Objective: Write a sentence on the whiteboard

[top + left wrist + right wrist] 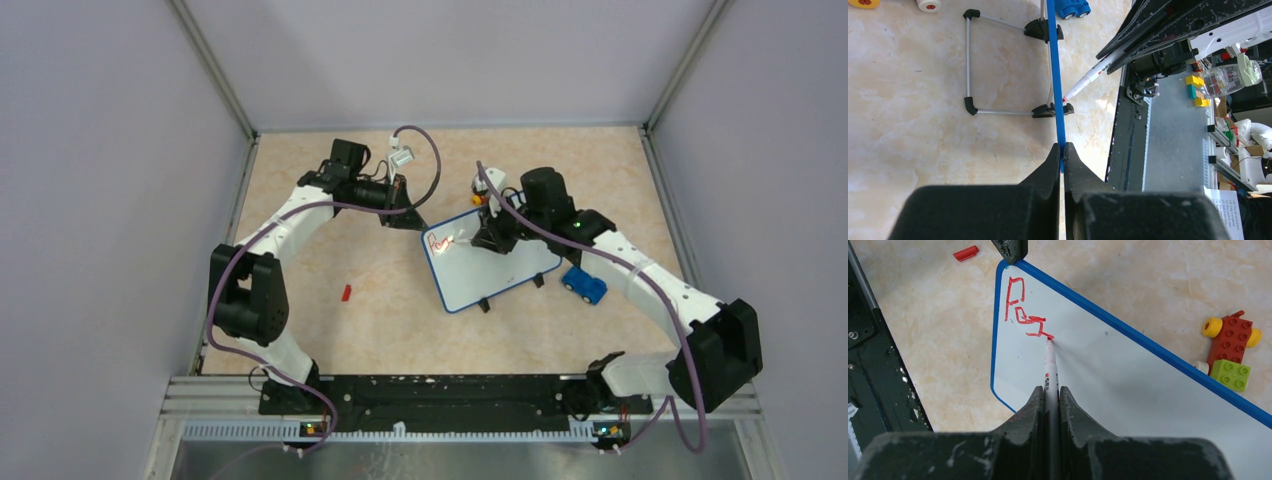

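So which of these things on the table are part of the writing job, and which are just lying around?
In the job:
whiteboard, edge pinched by the left fingers
marker, held by the right fingers, tip on the board
red writing

Lying about:
blue toy car
brick toy
small red cap

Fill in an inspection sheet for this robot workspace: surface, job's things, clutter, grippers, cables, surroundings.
Surface: beige marbled table.
Job's things: whiteboard with a blue rim; sentence only begun, a few red letters near one corner; marker with its tip on the board.
Clutter: red cap lying left of the board; blue toy car to its right; brick toy beyond it.
Grippers: left gripper shut on the whiteboard's rim; right gripper shut on the marker.
Cables: purple cable looping over the left wrist.
Surroundings: grey walls on three sides.
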### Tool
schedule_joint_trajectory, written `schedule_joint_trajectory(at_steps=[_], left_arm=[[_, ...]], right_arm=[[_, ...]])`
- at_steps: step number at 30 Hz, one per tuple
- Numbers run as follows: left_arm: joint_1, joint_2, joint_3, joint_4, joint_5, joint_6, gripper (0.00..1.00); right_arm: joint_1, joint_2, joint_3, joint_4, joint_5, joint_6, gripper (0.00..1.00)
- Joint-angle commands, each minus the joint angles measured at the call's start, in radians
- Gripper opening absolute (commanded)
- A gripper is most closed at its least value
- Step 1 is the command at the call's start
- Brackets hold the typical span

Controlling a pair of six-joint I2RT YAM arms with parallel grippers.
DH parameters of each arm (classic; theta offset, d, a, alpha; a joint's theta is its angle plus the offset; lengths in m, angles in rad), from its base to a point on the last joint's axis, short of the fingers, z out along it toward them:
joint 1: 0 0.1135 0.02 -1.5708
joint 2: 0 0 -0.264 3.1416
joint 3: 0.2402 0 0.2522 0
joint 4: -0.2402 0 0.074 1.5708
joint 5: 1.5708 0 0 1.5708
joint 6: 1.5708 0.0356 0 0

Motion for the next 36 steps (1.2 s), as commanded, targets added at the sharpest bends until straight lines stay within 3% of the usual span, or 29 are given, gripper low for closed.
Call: schedule_joint_trajectory(at_steps=[1, 20, 36], left_arm=[[-0.01, -0.04, -0.003, -0.001, 0.03, -0.001, 0.0], [-0.01, -0.042, -0.001, -0.001, 0.035, -0.002, 0.0], [-0.012, -0.044, -0.007, -0.001, 0.032, 0.003, 0.0]], right_arm=[[0.008, 0.005, 0.027, -0.005, 0.01, -0.028, 0.0], [0.007, -0.038, 0.11, -0.046, 0.007, -0.033, 0.0], [0.019, 0.05, 0.124, -0.017, 0.018, -0.029, 0.0]])
